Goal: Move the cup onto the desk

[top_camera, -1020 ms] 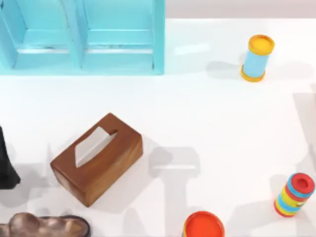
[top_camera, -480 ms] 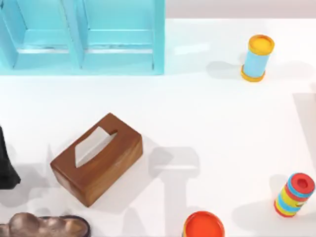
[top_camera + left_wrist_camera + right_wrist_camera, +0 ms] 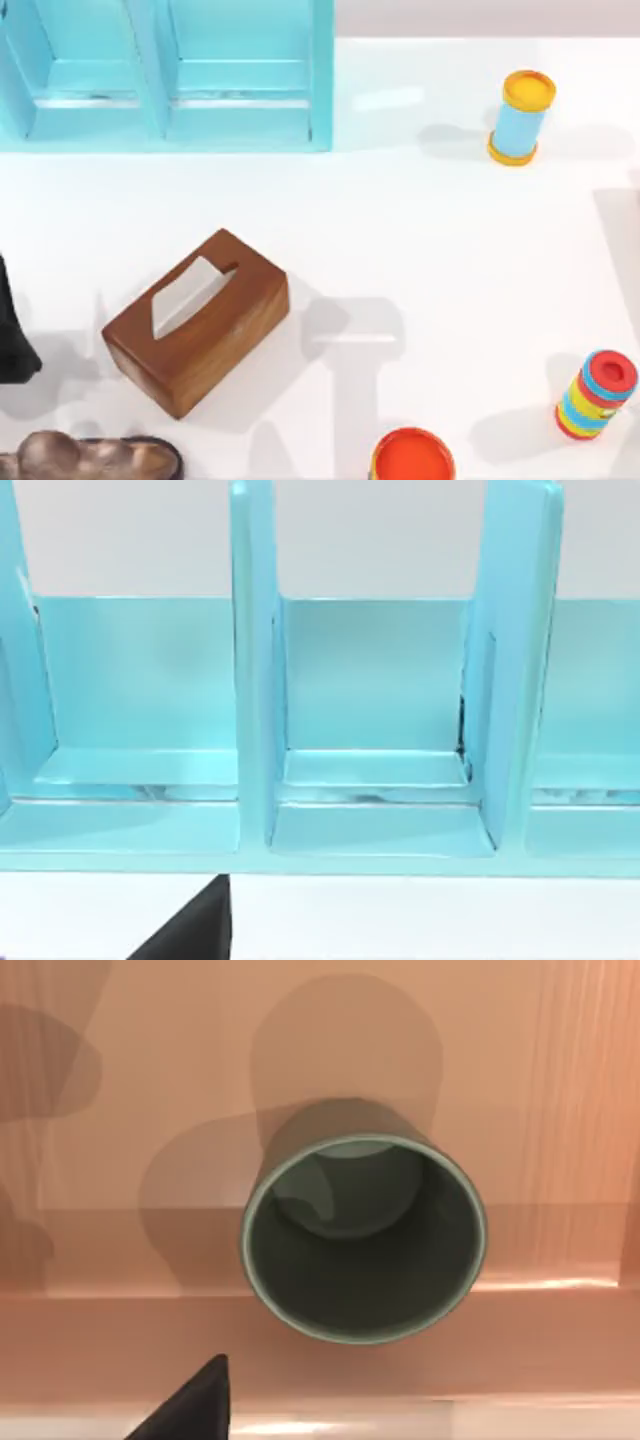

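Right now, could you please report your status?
Right pincer over cup, upright, empty, on tan surface. Left pincer faces blue shelf. Nothing blocking cup.

A light-blue shelf unit [image 3: 165,75] (open compartments) backs onto perhaps a pale wall [image 3: 480,17].

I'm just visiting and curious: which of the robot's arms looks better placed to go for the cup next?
The right arm, probably. Its wrist camera looks straight into the open mouth of the cup, standing upright on a pinkish-brown surface. The left wrist camera faces the light-blue shelf unit instead, with no cup there.
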`<state>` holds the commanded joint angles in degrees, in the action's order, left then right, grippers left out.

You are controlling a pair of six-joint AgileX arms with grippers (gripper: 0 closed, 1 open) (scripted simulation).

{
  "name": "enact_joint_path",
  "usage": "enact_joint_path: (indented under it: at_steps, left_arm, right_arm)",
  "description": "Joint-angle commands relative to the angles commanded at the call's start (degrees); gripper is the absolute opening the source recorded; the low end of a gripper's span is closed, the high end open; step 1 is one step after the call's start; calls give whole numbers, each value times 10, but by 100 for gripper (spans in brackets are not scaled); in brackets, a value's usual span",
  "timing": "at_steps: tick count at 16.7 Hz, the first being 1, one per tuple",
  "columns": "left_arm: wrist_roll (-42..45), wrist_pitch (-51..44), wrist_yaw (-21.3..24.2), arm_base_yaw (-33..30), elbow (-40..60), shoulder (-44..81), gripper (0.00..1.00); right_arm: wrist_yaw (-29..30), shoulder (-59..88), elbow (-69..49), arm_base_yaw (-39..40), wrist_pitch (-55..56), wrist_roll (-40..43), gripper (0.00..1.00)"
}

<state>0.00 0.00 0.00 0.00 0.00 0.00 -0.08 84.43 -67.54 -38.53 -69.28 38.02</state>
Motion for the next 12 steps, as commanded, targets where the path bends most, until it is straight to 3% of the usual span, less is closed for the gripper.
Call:
enact_joint_path:
  at_steps: [7, 12]
  left_arm:
    - [0, 0, 0, 0, 0, 0, 100]
    - [0, 0, 0, 0, 0, 0, 100]
  right_arm:
    - [0, 39, -36, -20, -36, 20, 100]
    - [0, 47, -5, -18, 1, 18, 100]
